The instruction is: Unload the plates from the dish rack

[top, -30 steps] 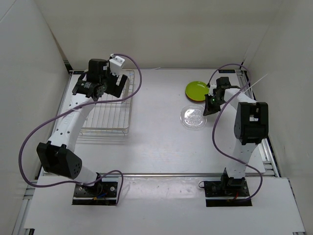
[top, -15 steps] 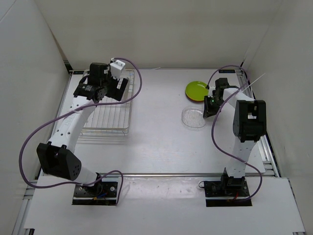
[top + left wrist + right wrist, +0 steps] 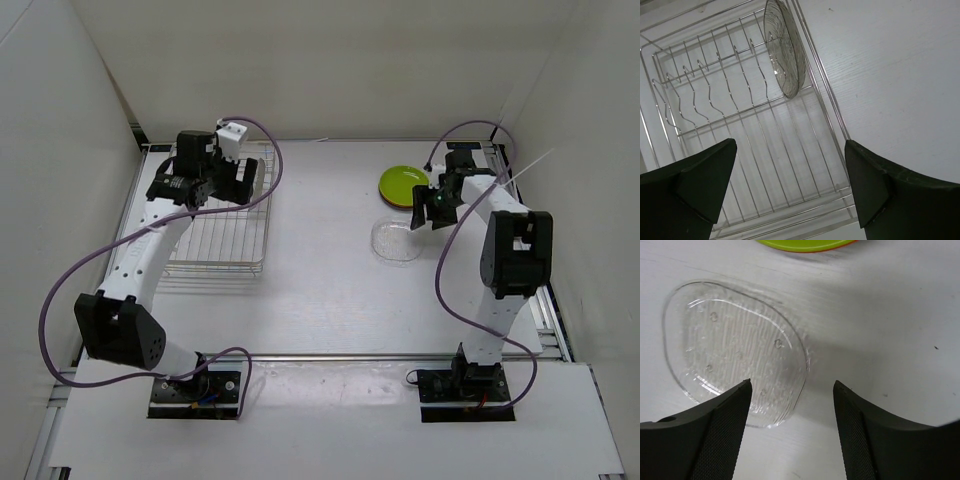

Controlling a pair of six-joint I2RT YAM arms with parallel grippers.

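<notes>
white table (image 3: 320, 290), clear plate (image 3: 735, 352) flat, right gripper (image 3: 790, 385) spread above

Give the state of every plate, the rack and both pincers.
Racked clear plate: upright in a slot.
Table clear plate: lying flat.
Lime green plate: lying flat.
Dish rack: one plate seen in it.
Left pincer: open, empty, above rack.
Right pincer: open, empty, above table clear plate.

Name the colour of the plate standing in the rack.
Clear round glass plate; best in left wrist view.
</notes>
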